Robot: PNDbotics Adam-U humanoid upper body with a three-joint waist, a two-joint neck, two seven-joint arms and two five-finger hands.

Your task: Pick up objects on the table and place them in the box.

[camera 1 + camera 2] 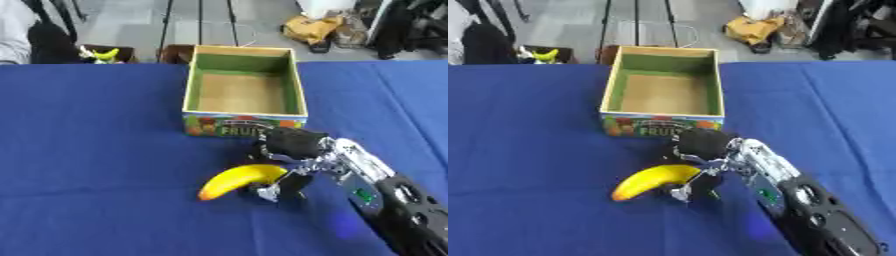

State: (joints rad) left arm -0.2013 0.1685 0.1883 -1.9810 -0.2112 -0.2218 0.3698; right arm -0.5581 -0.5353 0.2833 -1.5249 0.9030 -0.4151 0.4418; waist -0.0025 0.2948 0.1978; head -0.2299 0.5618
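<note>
Room: grey floor beyond the far edge of the bench, with a yellow bag [313,27] and dark clutter at the far right of the box; a small dark bin [107,53] holding something yellow-green stands to the far left of the box
Bench [96,130]: covered in a deep blue cloth; it fills the view from side to side; the cloth shows soft folds on the near side of the box
Box [244,123]: open at the top; cream rim, green inner walls, brown floor; its printed front, with fruit pictures and lettering, faces the robot; it stands on the bench near the far edge; nothing shows inside it
Banana [238,180]: yellow, with an orange-tinted tip; it lies on the near side of the box, well apart from the front wall; its tip points left and toward the robot
Right hand [293,170]: black and silver; it comes in from the lower right, just near of the box's front; its fingers curl down around the banana's right end, which sits between thumb and fingers; whether the banana is lifted off the cloth I cannot tell
Left hand: not visible
</note>
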